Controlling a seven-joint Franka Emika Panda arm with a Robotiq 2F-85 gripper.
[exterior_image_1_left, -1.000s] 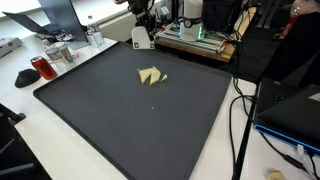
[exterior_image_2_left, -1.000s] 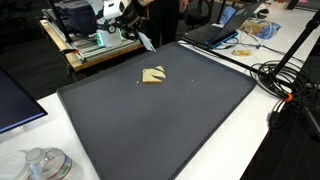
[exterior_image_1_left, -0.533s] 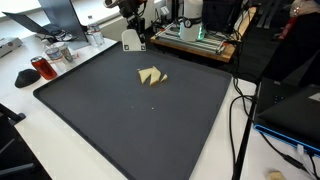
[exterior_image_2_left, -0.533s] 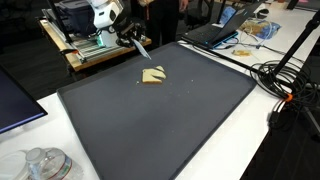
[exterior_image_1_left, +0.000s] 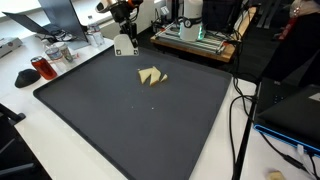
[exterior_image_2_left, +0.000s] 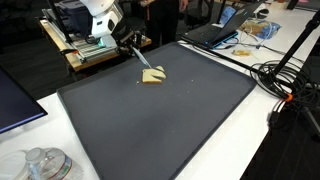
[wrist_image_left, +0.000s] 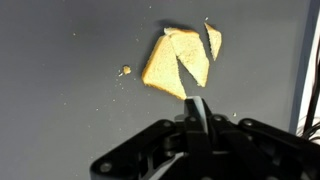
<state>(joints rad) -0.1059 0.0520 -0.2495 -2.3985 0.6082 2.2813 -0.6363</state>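
Observation:
Tan flat pieces (exterior_image_1_left: 151, 76) (exterior_image_2_left: 152, 75), cut like slices of bread, lie together on the far half of a black mat (exterior_image_1_left: 130, 130). In the wrist view the pieces (wrist_image_left: 180, 60) sit just ahead of my gripper (wrist_image_left: 197, 128), with a crumb (wrist_image_left: 125, 70) beside them. The gripper (exterior_image_1_left: 124, 33) (exterior_image_2_left: 126, 38) hangs over the mat's far edge, shut on a thin flat blade-like tool (exterior_image_1_left: 125, 47) (exterior_image_2_left: 143, 58). The tool's tip (wrist_image_left: 197, 106) points down at the pieces and is close to them; contact is unclear.
A wooden stand with equipment (exterior_image_1_left: 195, 40) is behind the mat. A red cup (exterior_image_1_left: 43, 68) and a glass jar (exterior_image_1_left: 60, 52) stand beside the mat. Cables (exterior_image_1_left: 240, 110) (exterior_image_2_left: 285, 80), a laptop (exterior_image_2_left: 225, 30) and a clear container (exterior_image_2_left: 40, 162) lie on the white table.
The gripper has carried the tool away from the wooden stand and down over the mat's far edge, bringing its tip closer to the tan pieces. The pieces have not moved.

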